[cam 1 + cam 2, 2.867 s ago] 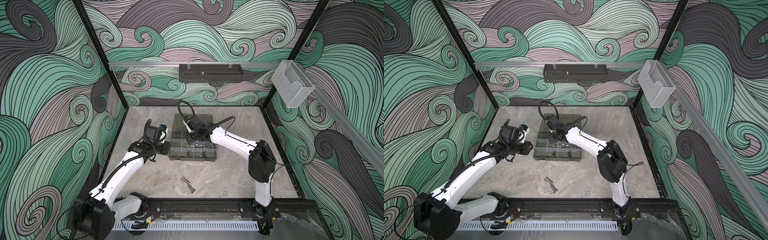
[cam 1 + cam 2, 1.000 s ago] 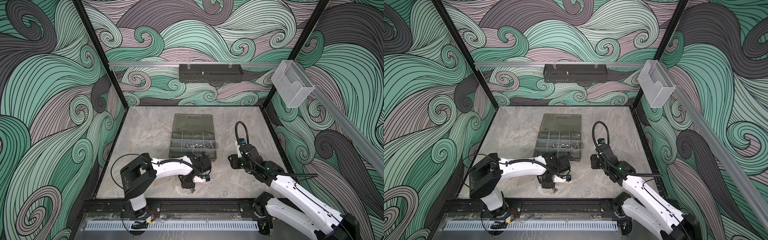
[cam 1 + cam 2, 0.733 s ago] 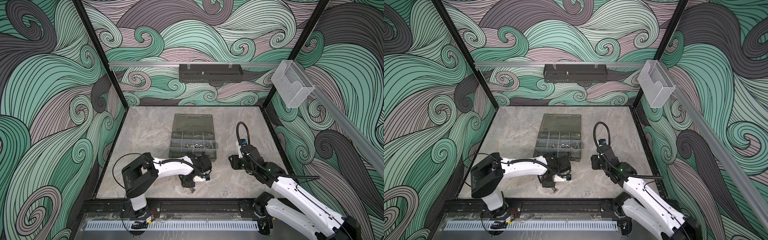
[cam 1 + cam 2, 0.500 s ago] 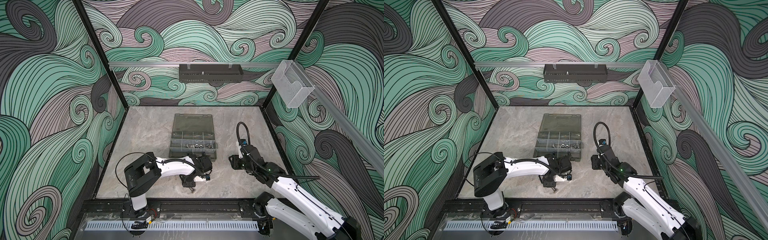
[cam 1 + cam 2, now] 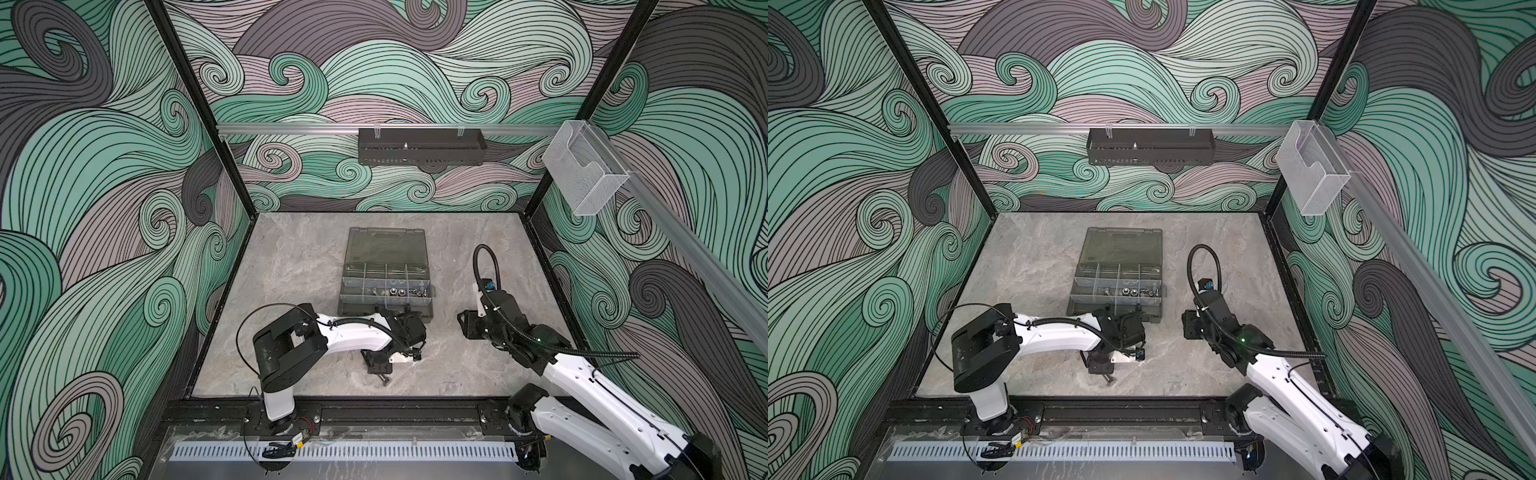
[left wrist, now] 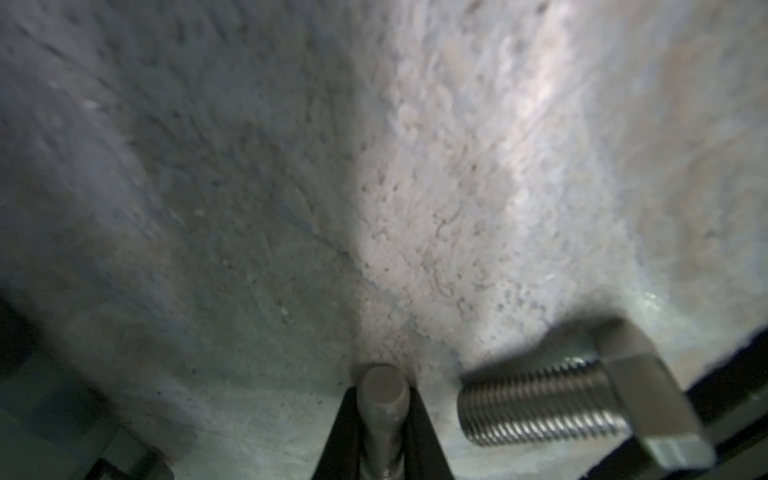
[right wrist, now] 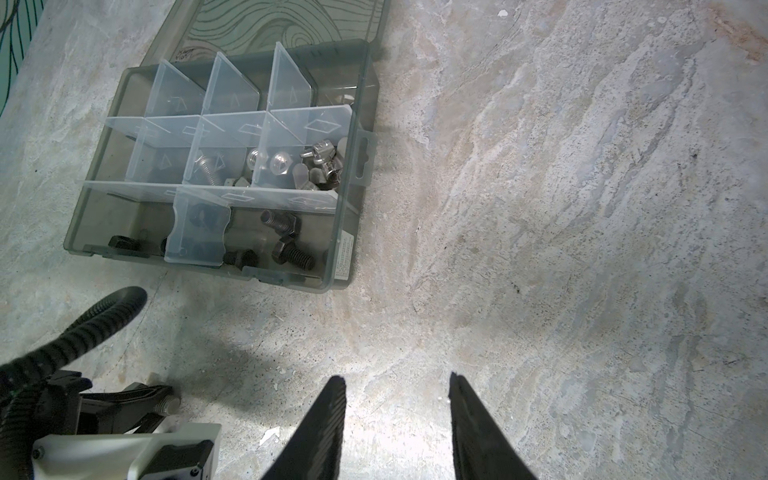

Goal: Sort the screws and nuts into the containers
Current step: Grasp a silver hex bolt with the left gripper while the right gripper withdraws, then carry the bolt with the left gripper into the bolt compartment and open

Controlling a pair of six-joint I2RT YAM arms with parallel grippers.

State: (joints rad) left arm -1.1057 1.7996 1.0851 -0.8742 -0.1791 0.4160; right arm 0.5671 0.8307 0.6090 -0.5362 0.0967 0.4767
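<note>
a: what's different from a second ago?
b: the left gripper [image 6: 382, 392] has gone from part-open to nearly closed. its black fingers [image 6: 343, 432] now pinch the shaft of a silver screw [image 6: 382, 401], low against the marble table [image 6: 457, 187] near the front edge.
a: so the pick is made?
b: looks so. i'd judge the lift to the organiser case [image 7: 340, 249] comes next; it already holds black bolts [image 7: 293, 255] and silver nuts [image 7: 279, 160]. a second silver screw [image 6: 582, 399] lies loose just beside the grip.
a: and the right gripper [image 7: 397, 380]?
b: unchanged: jaws parted some way, nothing between them, over bare table right of the case.
a: anything unclear?
b: the held screw's head is cut off by the frame edge. in both top views the gripper body hides the pinch. only a dark sliver [image 5: 384, 380] shows, and i can't tell which screw it is.
</note>
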